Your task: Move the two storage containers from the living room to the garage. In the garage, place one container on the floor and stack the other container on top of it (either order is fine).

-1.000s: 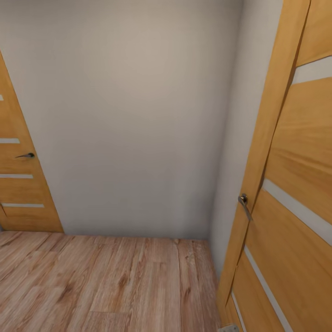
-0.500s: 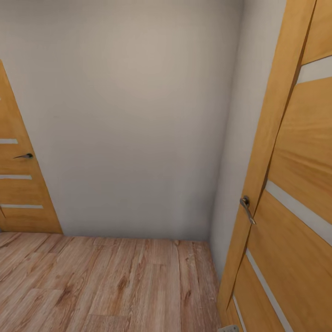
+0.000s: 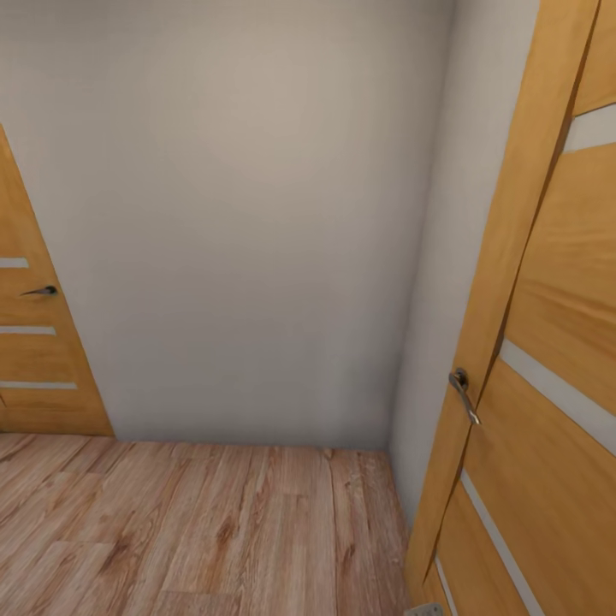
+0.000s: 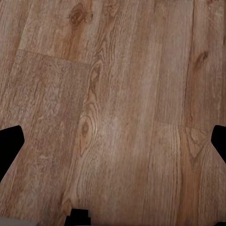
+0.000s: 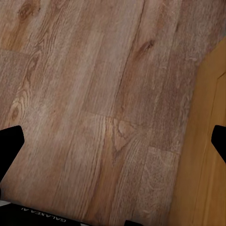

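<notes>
Robot is facing a corner of a plain beige wall [image 3: 248, 214], with a wooden door [image 3: 30, 342] at the left and a second wooden door [image 3: 547, 359] close at the right, its lever handle [image 3: 463, 392] near the head camera. Light wood plank floor [image 3: 197, 530] is running underfoot. Left end effector [image 4: 113, 141] is hanging over bare planks, its dark fingertips [image 4: 9, 146] sitting wide apart at the frame edges, nothing between them. Right end effector [image 5: 113, 146] is likewise spread and carrying nothing, hovering over planks just beside the base of the right-hand door. No storage container is appearing in these pictures, so its whereabouts cannot be told. Judgement: robot is in transit, navigating between rooms, with neither bin in hand. Next move is calling for steering the base clear of the corner and door, toward wherever a container is sitting.
</notes>
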